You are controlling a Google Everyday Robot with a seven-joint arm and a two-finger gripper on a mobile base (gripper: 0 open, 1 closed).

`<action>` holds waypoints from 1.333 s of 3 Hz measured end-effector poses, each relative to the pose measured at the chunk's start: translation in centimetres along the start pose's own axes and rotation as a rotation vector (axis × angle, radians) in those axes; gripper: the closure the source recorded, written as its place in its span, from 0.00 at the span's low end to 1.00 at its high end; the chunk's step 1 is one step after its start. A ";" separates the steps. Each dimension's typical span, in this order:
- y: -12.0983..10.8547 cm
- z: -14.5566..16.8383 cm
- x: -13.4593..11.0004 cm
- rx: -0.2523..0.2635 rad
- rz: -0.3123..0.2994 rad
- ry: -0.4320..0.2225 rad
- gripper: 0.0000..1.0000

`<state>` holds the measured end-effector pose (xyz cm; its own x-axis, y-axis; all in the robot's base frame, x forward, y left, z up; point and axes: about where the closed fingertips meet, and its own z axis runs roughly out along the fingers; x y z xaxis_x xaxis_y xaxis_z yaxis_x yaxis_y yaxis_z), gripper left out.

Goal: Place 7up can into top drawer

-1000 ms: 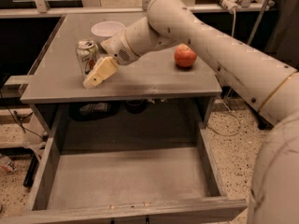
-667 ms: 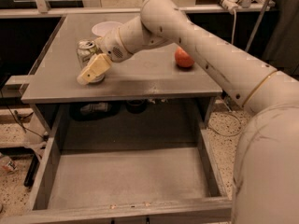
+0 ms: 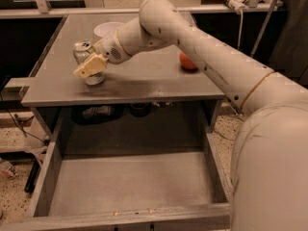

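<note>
Claw [image 3: 89, 66] at the 7up can [image 3: 83, 49] on the worktop [image 3: 139, 83], above the open top drawer [image 3: 130, 182].
The shiny metal can stands upright near the matte grey worktop's left edge, its label unreadable. The cream, blocky claw lies across its front; whether it grips cannot be told. The drawer is a shallow, flat-bottomed grey box.

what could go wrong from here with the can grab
1. The claw is right against the 7up can, which stands near the left edge of the tabletop. A sideways nudge could tip the can or push it off.
2. The white bowl sits just behind the can, so the arm could bump it.
3. The top drawer is open well below the tabletop. A loose hold could drop the can hard or let it miss.
</note>
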<state>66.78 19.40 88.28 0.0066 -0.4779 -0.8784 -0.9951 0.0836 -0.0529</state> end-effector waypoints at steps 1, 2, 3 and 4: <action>0.0 0.0 0.0 0.000 0.000 0.000 0.66; 0.0 0.0 0.0 0.000 0.000 0.000 0.89; 1.6 -1.9 -0.2 0.025 -0.025 0.040 1.00; 4.6 -5.7 -0.5 0.113 -0.023 0.078 1.00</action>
<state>61.64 15.03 91.17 0.0172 -0.5466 -0.8372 -0.9774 0.1674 -0.1293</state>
